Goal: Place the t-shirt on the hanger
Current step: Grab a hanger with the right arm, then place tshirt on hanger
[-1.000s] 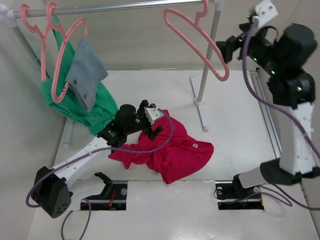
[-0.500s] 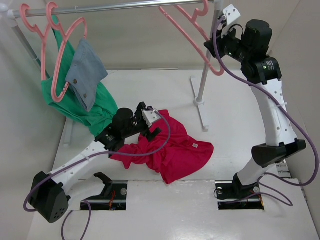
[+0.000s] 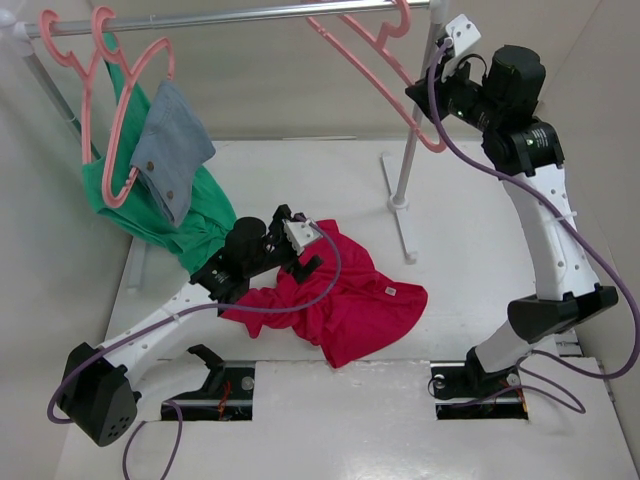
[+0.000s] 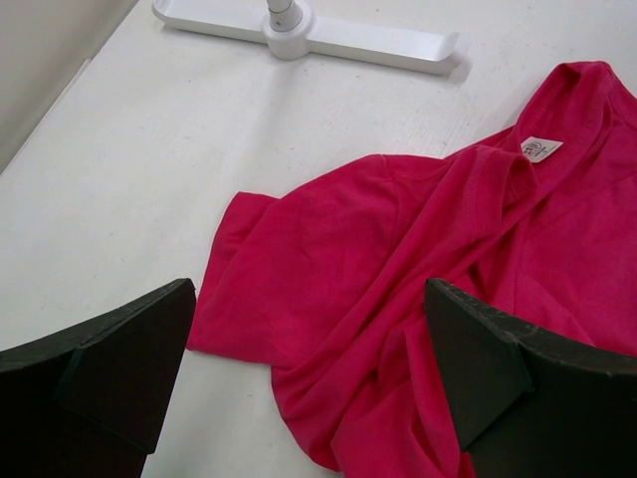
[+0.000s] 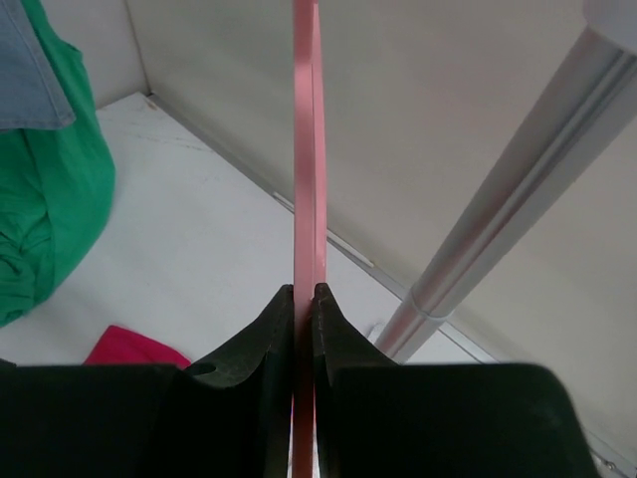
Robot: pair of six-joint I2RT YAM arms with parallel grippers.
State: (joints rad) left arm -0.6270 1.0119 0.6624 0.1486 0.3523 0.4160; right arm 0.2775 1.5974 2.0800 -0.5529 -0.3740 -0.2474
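**A:** Where's the t-shirt [image 3: 350,300]?

**B:** Crumpled on the table [image 3: 480,250], white neck label [image 4: 538,148] showing. The left gripper [image 4: 309,299] hangs just over its left side, fingers spread wide, holding nothing.

**A:** And the hanger [image 3: 372,72]?

**B:** Its hook looks to be on the clothes rail [image 3: 230,14], with the right gripper [image 5: 305,299] pinched tight on its lower end. Within the last second that arm swung in and tipped the hanger steeper.

**A:** Meaning?

**B:** Likely it's being unhooked to bring it down. The shirt isn't on it yet.

White arms [image 3: 545,240] with black joints [image 3: 515,72] and looping purple cables [image 3: 336,262].
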